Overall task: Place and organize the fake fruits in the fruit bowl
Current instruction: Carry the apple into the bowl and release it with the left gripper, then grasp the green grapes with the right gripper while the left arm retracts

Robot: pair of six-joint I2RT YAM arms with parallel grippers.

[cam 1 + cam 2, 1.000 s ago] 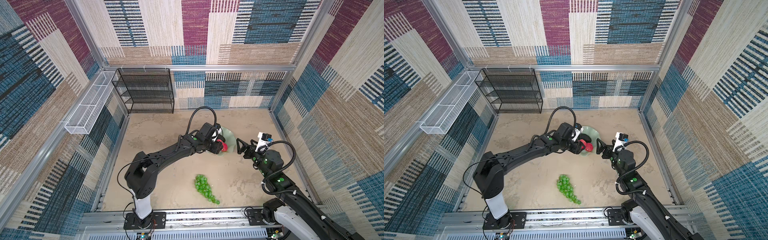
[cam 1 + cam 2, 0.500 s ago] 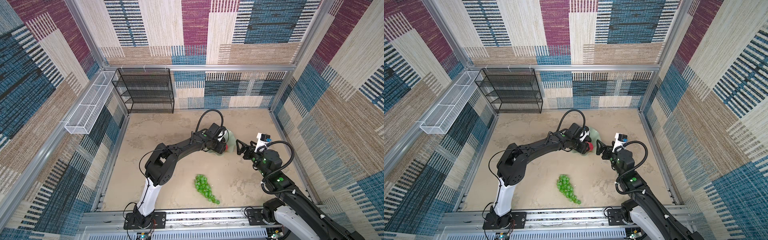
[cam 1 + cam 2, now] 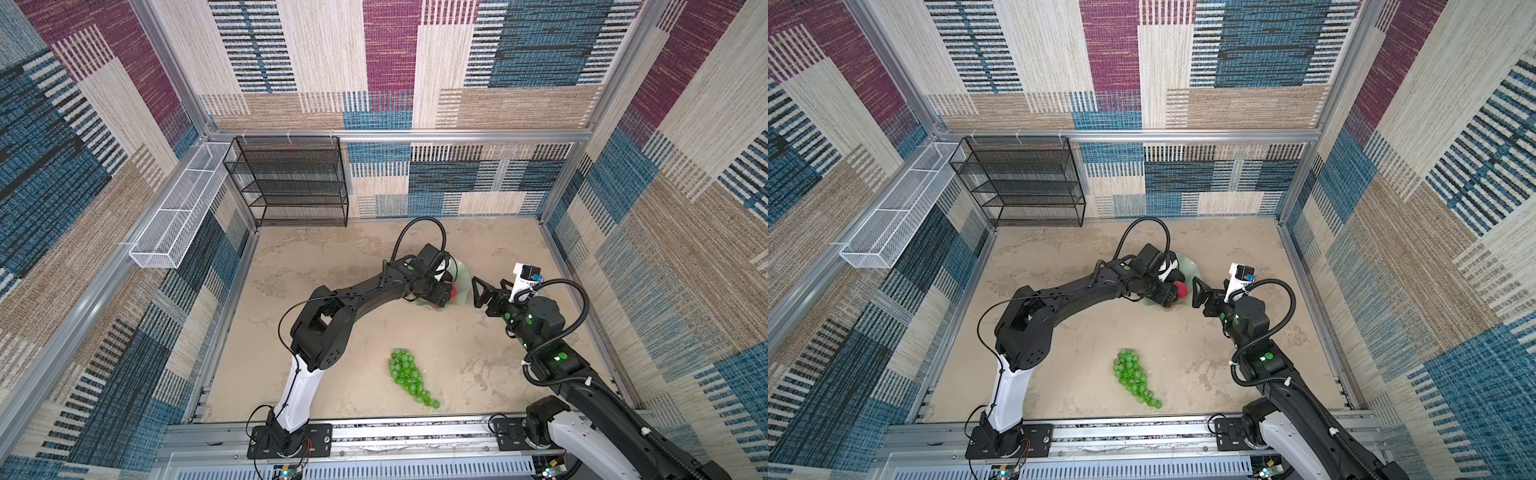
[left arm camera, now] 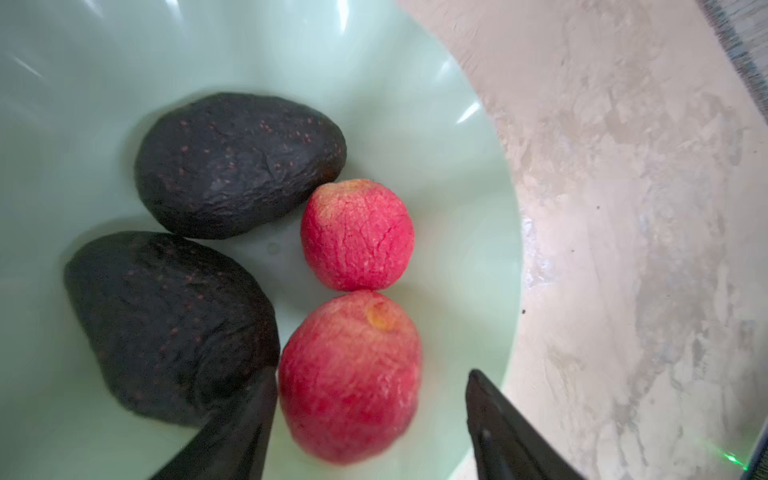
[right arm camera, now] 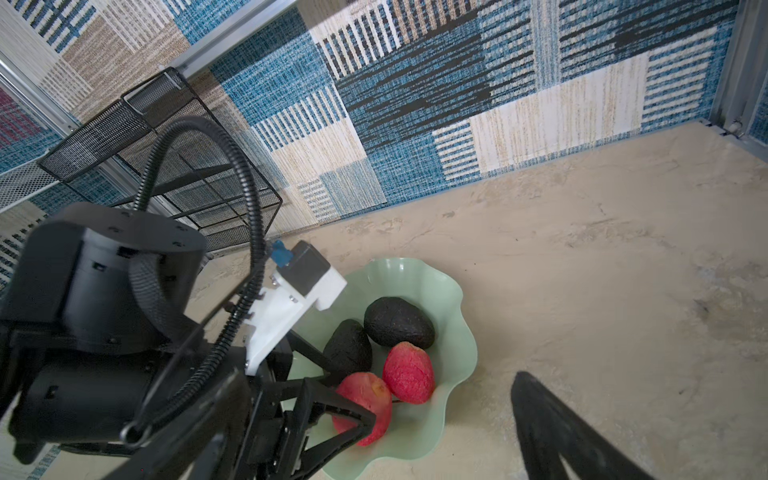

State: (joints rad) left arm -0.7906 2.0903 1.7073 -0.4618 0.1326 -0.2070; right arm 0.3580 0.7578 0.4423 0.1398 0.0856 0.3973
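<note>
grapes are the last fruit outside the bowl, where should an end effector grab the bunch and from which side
Probably the thick end of the grapes, the end nearer the bowl, from straight above with the jaws across the bunch's short width. It lies flat on the table and tapers to a thin tail, which would likely slip out.

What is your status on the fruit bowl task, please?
Left hand open, straddling red fruit in bowl. Right hand open, empty, beside bowl. Grapes outside bowl, on table. Nothing blocking grapes.
</note>
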